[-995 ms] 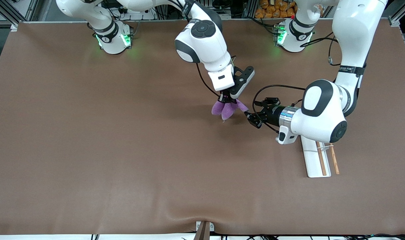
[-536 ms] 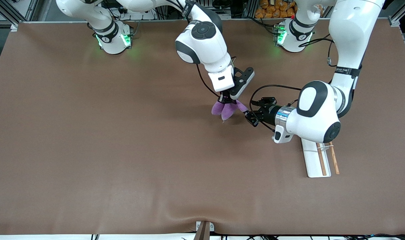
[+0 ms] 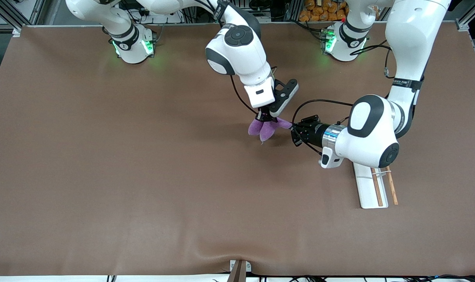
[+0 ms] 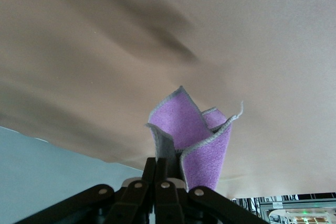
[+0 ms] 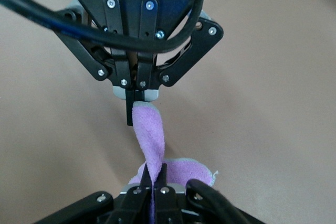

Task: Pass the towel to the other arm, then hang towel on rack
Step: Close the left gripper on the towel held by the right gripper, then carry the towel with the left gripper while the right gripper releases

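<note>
The purple towel (image 3: 263, 130) hangs bunched over the middle of the brown table. My right gripper (image 3: 264, 117) points down and is shut on its top. My left gripper (image 3: 293, 129) slants down beside it and is shut on the towel's corner toward the left arm's end. In the right wrist view my right gripper (image 5: 156, 174) pinches the towel (image 5: 149, 135), and the left gripper (image 5: 134, 109) clamps its other tip. In the left wrist view my left gripper (image 4: 161, 163) pinches the towel's grey-edged fold (image 4: 184, 124). The rack (image 3: 364, 188), a white base with two brown rods, lies under the left arm's elbow.
The left arm's big white elbow (image 3: 372, 131) hangs over the rack's end. A small bracket (image 3: 239, 269) sits at the table's edge nearest the front camera. Orange items (image 3: 319, 9) lie off the table near the left arm's base.
My left gripper has moved in toward the towel and shut on its corner; it was open and apart before. The right gripper and the towel have held still.
</note>
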Available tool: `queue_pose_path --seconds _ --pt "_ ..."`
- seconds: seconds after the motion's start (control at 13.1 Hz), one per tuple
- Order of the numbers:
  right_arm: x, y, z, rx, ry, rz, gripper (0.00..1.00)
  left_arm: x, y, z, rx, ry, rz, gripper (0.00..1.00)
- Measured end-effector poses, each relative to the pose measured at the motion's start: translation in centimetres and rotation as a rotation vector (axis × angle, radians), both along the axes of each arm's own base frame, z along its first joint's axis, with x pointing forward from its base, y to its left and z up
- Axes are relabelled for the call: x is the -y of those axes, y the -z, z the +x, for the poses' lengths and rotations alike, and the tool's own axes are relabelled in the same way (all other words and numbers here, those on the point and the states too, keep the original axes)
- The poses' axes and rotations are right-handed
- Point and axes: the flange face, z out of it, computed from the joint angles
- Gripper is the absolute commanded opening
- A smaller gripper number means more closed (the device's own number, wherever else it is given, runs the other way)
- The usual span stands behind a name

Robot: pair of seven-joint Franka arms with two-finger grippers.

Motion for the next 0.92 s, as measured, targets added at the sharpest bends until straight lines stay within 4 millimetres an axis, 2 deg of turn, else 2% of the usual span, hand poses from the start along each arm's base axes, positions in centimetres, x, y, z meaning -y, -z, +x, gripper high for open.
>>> queue_pose_path --seconds 0.15,0.23,0.31,0.61,0.92 --pt "0.0 0.0 0.0 0.000 0.000 0.001 0.00 0.0 -0.9 0.6 0.022 -0.005 -0.006 0.00" --pt "0.0 0.0 0.0 0.001 0.000 0.002 0.10 -0.2 -1.7 1.1 0.040 -0.011 -0.011 0.00" --pt "0.0 -0.1 0.0 0.003 0.001 0.004 0.99 -0.6 -2.5 1.7 0.059 -0.019 -0.015 0.00" --pt "0.0 -0.1 0.1 0.004 0.005 0.005 1.00 -3.1 -5.9 3.4 0.165 -0.012 0.042 0.00" --pt "0.2 -0.1 0.4 0.004 0.010 0.005 1.00 -5.2 -7.9 4.7 0.257 0.025 0.071 0.00"
